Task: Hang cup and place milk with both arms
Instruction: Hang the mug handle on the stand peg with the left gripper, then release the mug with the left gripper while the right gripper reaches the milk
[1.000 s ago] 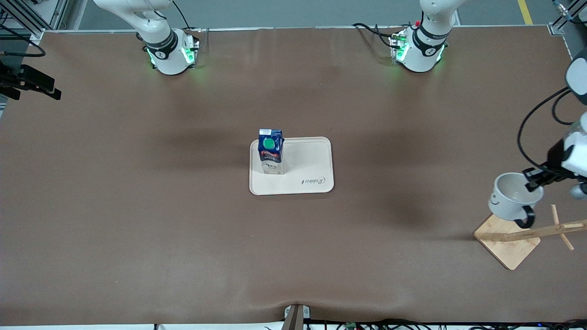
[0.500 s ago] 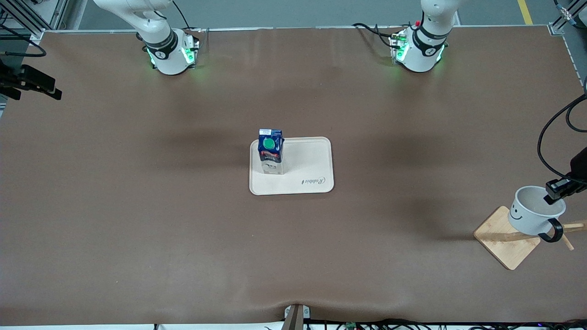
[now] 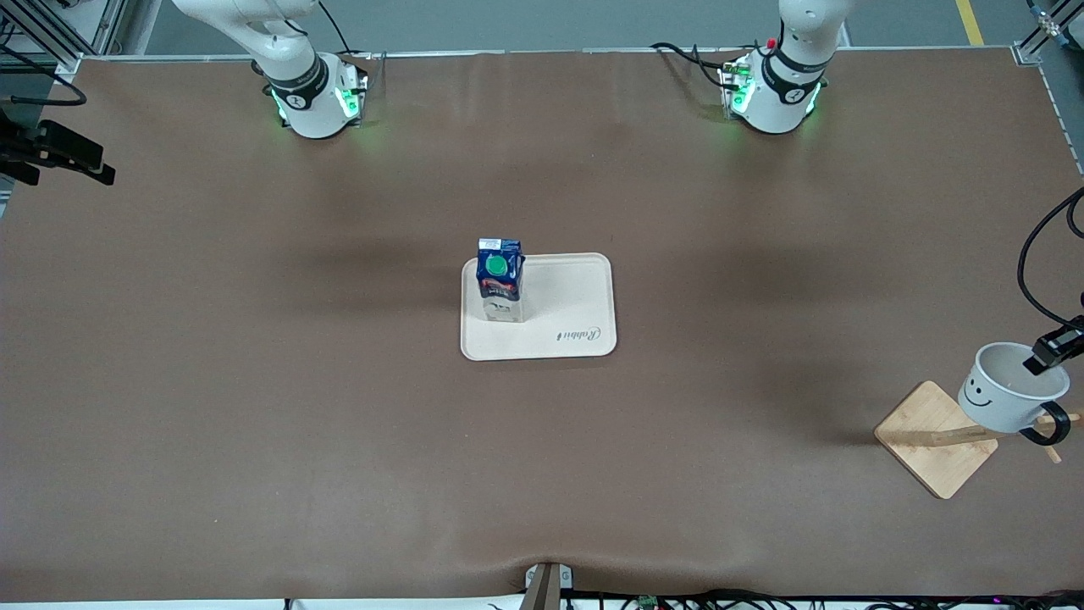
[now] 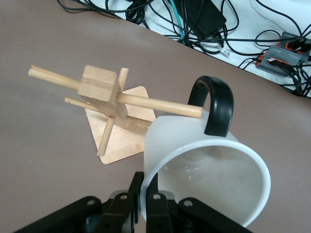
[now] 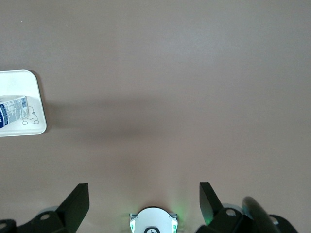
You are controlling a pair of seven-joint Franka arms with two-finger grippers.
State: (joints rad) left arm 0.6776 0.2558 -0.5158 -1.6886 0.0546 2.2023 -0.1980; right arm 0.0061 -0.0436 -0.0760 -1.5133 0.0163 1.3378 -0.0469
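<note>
Gripping the cup (image 4: 204, 165) by its rim, our left gripper (image 4: 145, 201) hangs over the wooden rack (image 3: 940, 436); one peg (image 4: 146, 103) reaches its handle. Our right gripper (image 5: 141, 204) waits, fingers apart. Milk (image 3: 500, 280) stands on the tray (image 3: 567, 339).

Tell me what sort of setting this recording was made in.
Most likely a robotics lab bench: two arm bases bolted at one edge of a brown-covered table, cables and power bricks along its edge, and staged props: milk on a tray, a cup at a wooden rack.
</note>
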